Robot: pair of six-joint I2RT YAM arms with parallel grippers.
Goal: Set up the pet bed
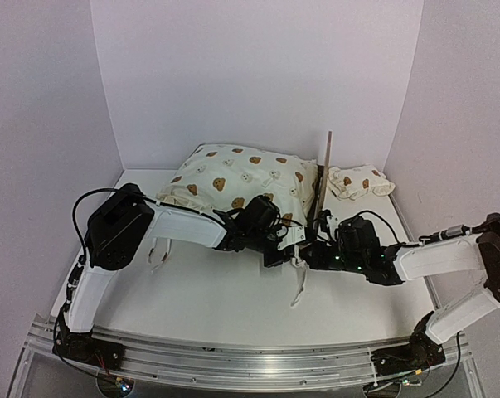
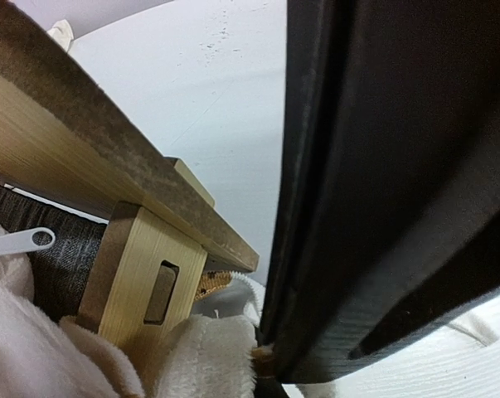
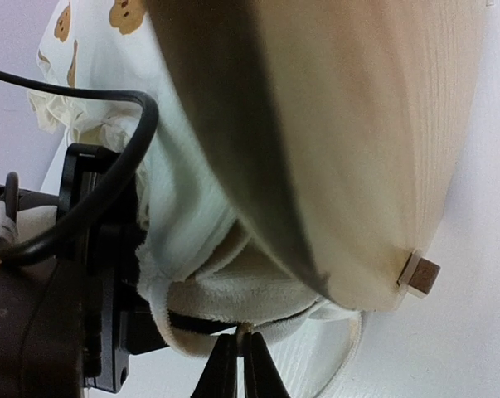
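Observation:
The pet bed stands at the back middle of the table. Its cream bear-print cushion (image 1: 237,174) is heaped on the frame, and the plywood headboard (image 1: 325,166) stands upright at its right end. Both grippers meet at the bed's near right corner. My left gripper (image 1: 281,240) is shut on the cushion's fleecy edge (image 2: 208,356), next to a plywood leg (image 2: 142,265) and the dark grey base (image 2: 63,257). My right gripper (image 3: 241,336) is shut on the cushion's edge trim (image 3: 233,294) just under the rounded headboard (image 3: 357,124).
A small matching bear-print pillow (image 1: 361,182) lies to the right of the headboard near the right wall. A cream tie (image 1: 299,286) trails from the cushion toward the near edge. A zipper pull (image 2: 17,242) hangs by the base. White walls enclose three sides.

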